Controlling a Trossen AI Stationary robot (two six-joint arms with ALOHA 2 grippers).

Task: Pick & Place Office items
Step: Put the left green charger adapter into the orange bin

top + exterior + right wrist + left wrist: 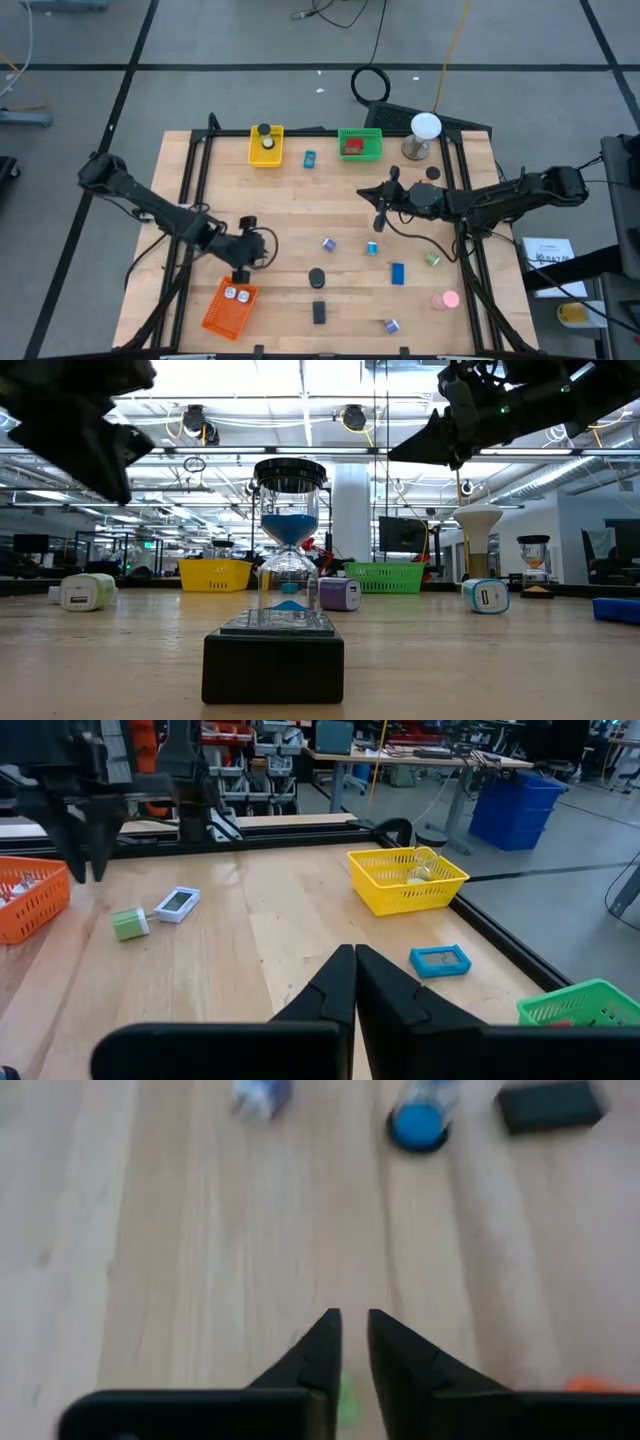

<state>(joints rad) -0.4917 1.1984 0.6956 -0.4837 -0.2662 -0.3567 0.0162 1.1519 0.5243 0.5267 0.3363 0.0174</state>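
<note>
Small office items lie spread over the wooden table: a purple charger (pixel 328 243), a cyan charger (pixel 372 247), a blue block (pixel 397 272), a pink round piece (pixel 446 299), a black-capped hourglass (pixel 317 277) and a black block (pixel 319 312). My left gripper (pixel 243 262) hovers beside the orange basket (pixel 230 305), fingers a narrow gap apart (pixel 355 1330), holding nothing. A green piece (pixel 130 924) and a white piece (pixel 178 904) lie on the table near it. My right gripper (pixel 380 205) hangs shut (pixel 355 965) above the table's middle, holding nothing.
The yellow basket (pixel 265 145) and the green basket (pixel 360 145) stand at the far edge, each with an item inside. A white funnel shape on a stand (pixel 425 130) is at the far right corner. White pieces lie in the orange basket. Small items lie between the arms.
</note>
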